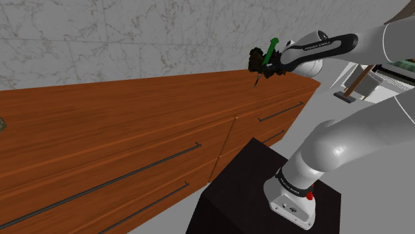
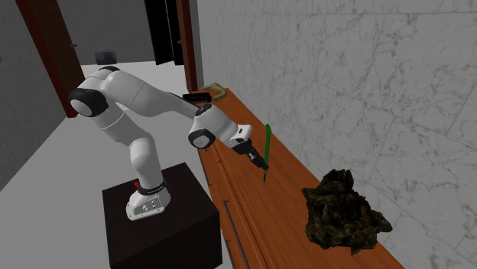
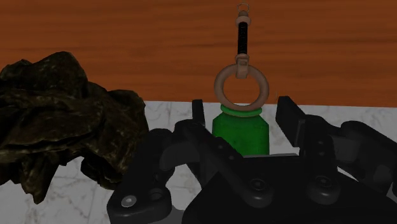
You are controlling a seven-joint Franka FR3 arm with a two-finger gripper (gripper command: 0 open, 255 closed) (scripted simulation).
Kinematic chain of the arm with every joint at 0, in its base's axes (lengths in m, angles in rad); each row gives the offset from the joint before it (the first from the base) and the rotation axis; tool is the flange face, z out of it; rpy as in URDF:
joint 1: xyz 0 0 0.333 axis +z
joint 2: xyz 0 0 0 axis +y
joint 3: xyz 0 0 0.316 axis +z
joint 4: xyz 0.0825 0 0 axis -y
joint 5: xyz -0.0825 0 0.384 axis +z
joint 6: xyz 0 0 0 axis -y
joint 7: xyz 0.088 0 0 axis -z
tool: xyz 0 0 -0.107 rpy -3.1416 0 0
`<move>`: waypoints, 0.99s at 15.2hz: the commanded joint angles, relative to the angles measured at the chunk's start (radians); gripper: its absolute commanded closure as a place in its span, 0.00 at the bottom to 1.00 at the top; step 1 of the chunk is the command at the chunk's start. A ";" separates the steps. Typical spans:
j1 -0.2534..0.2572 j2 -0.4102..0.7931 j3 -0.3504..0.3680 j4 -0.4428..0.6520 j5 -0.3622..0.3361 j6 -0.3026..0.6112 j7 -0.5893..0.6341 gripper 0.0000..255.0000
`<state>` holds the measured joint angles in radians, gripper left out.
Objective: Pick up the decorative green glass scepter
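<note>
Over the middle of the wooden worktop (image 2: 294, 179), about halfway between its front and wall-side edges, the hand (image 2: 259, 161) is clamped on the green scepter (image 2: 267, 141). The scepter stands nearly upright between the fingers, ring and thin dark tip pointing down; whether the tip touches the wood cannot be told. A dark craggy lump (image 2: 344, 210) sits further along by the wall-side edge, apart from both.

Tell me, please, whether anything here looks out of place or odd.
Only the dark, ragged lump on the wooden sideboard stands out: crumpled and shapeless. The green scepter stands nearly upright, but only because the pincer clasps it.
</note>
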<state>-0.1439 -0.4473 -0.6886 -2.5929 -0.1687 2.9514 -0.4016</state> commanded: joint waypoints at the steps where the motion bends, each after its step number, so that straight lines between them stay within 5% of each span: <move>1: 0.001 0.001 -0.002 -0.001 0.001 0.003 -0.001 1.00; 9: 0.001 0.001 -0.001 0.000 0.001 0.002 -0.001 1.00; 15: -0.033 -0.041 0.049 0.047 -0.015 -0.090 0.025 1.00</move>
<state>-0.1730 -0.4836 -0.6496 -2.5564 -0.1823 2.8771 -0.3829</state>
